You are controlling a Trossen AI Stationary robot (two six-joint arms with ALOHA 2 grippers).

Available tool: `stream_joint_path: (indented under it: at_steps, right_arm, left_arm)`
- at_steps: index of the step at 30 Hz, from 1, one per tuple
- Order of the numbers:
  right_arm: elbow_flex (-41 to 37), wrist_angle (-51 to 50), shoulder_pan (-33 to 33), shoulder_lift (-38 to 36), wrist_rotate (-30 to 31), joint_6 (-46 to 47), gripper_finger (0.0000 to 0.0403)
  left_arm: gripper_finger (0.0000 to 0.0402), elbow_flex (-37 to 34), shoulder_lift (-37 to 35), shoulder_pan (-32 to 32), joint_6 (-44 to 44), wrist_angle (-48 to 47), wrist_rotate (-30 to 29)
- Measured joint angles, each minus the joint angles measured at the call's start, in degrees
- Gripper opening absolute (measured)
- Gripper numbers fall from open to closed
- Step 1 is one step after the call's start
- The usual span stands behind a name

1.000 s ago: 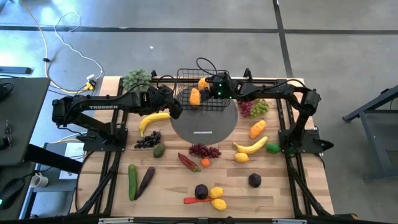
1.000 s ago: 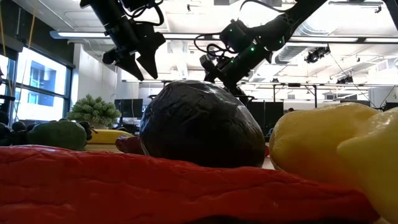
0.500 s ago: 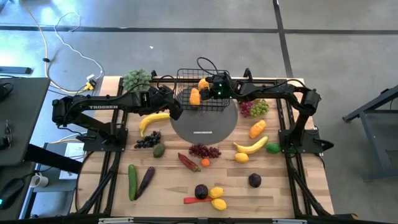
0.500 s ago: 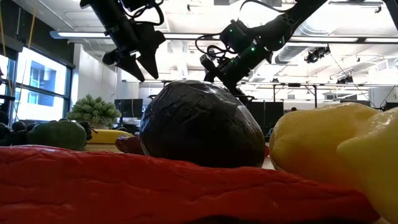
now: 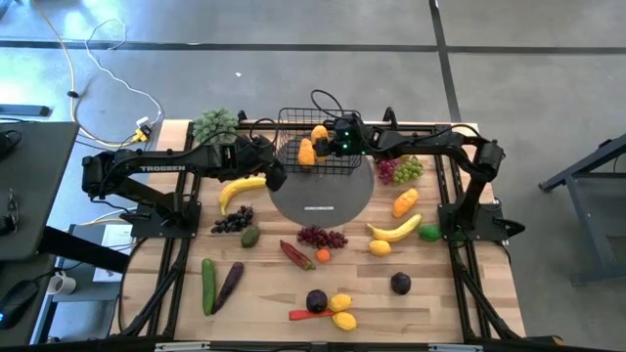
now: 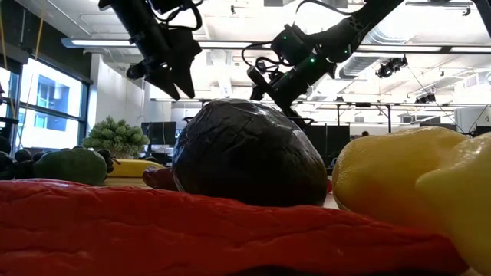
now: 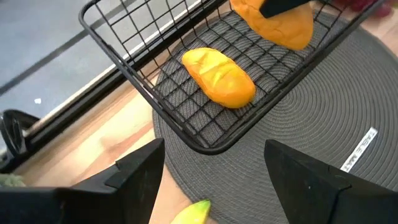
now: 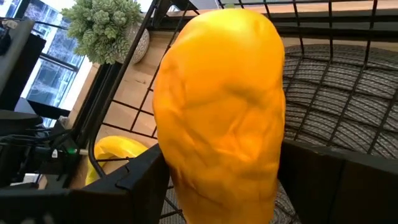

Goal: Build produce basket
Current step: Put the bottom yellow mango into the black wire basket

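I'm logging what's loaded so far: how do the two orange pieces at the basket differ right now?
The first orange piece lies free on the basket floor, on its side; the second orange piece sits between the right gripper fingers, above the mesh. In the high view the lying one is nearer the basket's left end, the held one nearer the middle. Both are oblong, lumpy and orange-yellow.

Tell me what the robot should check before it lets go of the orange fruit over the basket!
1. Right gripper over the basket: ok.
2. Orange fruit between its fingers: ok.
3. Fruit low enough to drop gently: cannot tell.
4. Room in the basket beside the other orange piece: ok.
5. Left gripper outside the basket, open and empty: ok.
6. Basket sitting on the grey mat: ok.
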Motion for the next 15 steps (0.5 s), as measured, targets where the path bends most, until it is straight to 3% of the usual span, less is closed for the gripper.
stream_joint_path:
  at_steps: [6,15]
  right_arm:
    - [0.0,1.75,0.0,-0.02,1.36,-5.15,0.0239]
    - [0.0,2.17,-1.25,-0.06,1.31,-5.5,0.0241]
  left_arm:
    - [0.0264,0.0,0.0,0.0,2.06,0.0,0.28]
    - [0.0264,0.0,0.0,0.0,2.06,-0.02,0.39]
